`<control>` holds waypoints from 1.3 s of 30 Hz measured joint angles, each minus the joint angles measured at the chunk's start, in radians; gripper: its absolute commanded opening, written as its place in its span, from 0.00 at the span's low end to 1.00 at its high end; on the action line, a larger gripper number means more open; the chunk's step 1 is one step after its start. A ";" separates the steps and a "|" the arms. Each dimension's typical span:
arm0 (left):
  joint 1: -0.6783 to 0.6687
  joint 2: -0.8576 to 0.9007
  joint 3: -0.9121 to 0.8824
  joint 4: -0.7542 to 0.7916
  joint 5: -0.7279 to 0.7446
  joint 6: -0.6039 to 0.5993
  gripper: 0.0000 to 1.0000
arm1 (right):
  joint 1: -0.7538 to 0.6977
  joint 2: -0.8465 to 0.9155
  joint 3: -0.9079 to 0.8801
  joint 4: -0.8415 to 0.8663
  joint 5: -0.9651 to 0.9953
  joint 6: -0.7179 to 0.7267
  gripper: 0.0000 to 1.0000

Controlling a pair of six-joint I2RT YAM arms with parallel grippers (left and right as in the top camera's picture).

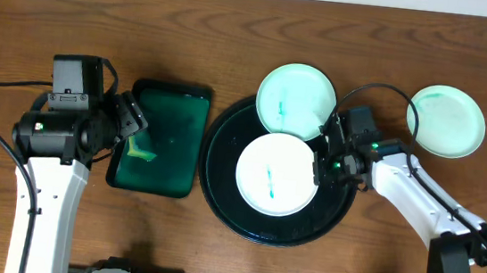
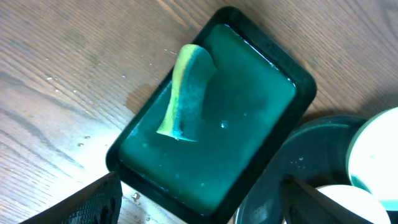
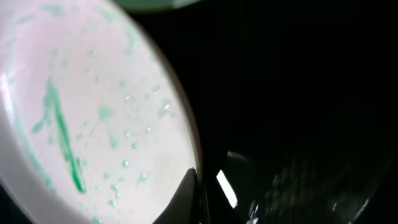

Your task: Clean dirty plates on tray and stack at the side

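Note:
A white plate [image 1: 274, 173] with a green streak lies in the round dark tray [image 1: 220, 197]. My right gripper [image 1: 320, 164] is shut on its right rim; in the right wrist view one finger [image 3: 189, 196] lies over the plate's edge [image 3: 93, 112]. A pale green plate [image 1: 297, 97] with green smears rests on the tray's back rim. Another pale green plate [image 1: 446, 121] lies on the table at the right. My left gripper [image 1: 130, 130] is open and empty above the left edge of a green water basin [image 1: 179, 103], where a yellow-green sponge [image 1: 142, 150] lies; the sponge also shows in the left wrist view [image 2: 185, 90].
The basin [image 2: 249, 130] stands just left of the round tray, nearly touching it. Water drops lie on the wood beside the basin [image 2: 81, 143]. Cables run along the left edge and over the right arm.

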 measured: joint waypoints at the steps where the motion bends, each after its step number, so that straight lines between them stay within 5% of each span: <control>1: 0.000 0.000 0.000 0.000 0.008 -0.001 0.81 | 0.001 -0.006 0.000 -0.013 -0.006 0.000 0.01; 21: 0.000 0.005 0.000 -0.016 0.079 -0.012 0.81 | 0.063 0.032 0.000 -0.013 0.068 0.064 0.01; 22: -0.001 0.009 0.000 -0.018 0.081 -0.012 0.81 | 0.057 0.032 0.000 0.008 0.089 0.071 0.03; 24: -0.006 0.025 0.000 -0.019 0.082 -0.011 0.81 | 0.039 0.033 0.000 0.048 0.108 0.075 0.32; 25: -0.012 0.035 0.000 -0.019 0.081 -0.008 0.81 | 0.024 0.033 0.000 0.066 0.101 0.063 0.38; 33: -0.095 0.155 -0.003 -0.018 0.035 0.030 0.80 | -0.050 0.018 0.092 -0.067 0.006 -0.087 0.27; 39: -0.109 0.320 -0.003 0.045 -0.120 -0.014 0.69 | -0.082 -0.099 0.172 -0.103 -0.010 -0.142 0.20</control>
